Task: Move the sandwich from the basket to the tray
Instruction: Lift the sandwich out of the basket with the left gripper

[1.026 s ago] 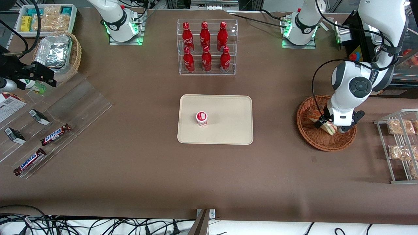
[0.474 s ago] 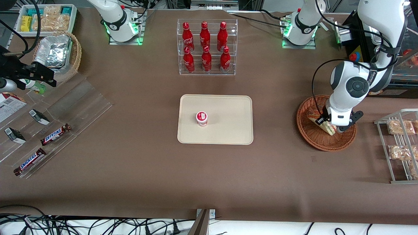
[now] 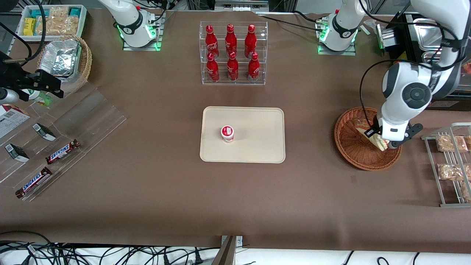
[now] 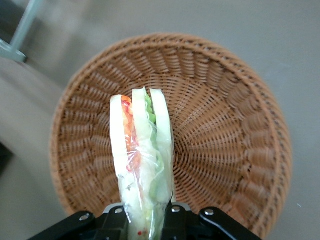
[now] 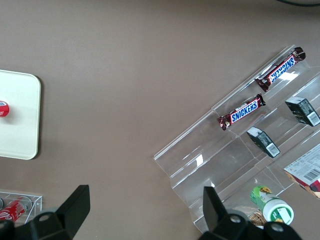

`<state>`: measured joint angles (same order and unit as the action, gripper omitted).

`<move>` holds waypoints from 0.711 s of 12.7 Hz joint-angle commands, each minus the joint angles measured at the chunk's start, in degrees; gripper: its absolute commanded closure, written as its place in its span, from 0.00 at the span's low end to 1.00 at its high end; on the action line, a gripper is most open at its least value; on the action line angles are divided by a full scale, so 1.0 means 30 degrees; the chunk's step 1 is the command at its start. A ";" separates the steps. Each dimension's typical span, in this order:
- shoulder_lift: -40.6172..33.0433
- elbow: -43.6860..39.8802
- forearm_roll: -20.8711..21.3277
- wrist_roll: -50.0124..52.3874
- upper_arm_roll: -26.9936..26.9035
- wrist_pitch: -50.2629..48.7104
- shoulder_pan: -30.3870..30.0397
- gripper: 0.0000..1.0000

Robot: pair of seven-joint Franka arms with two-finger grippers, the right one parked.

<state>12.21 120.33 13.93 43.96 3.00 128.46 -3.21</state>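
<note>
Pincer [image 3: 382, 141] risen, clamped on sandwich [image 4: 142, 160] above basket [image 3: 353, 154], snack rack [image 3: 450, 165] beside, cup [image 3: 227, 133] on tray [image 3: 257, 147]

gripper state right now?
Left gripper: shut on the sandwich, holding it above the basket, toward the working arm's end of the table.
</note>
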 commanded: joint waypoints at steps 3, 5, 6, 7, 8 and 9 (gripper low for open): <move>-0.0525 -0.4532 -0.2586 -0.4303 0.0200 -0.5779 0.0075 1.00; -0.0496 -0.6641 -0.3556 -0.6062 0.0200 -0.8064 0.0075 1.00; -0.0495 -0.7405 -0.3762 -0.6679 0.0200 -0.8916 0.0104 1.00; -0.0495 -0.7935 -0.3967 -0.7179 0.0258 -0.9389 0.0191 1.00; -0.0524 -0.8201 -0.3998 -0.7880 0.0578 -0.9684 0.0221 1.00; -0.0525 -0.8262 -0.4028 -0.8757 0.0958 -0.9832 0.0192 1.00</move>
<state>10.09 97.57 3.14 22.15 4.29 101.23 -2.70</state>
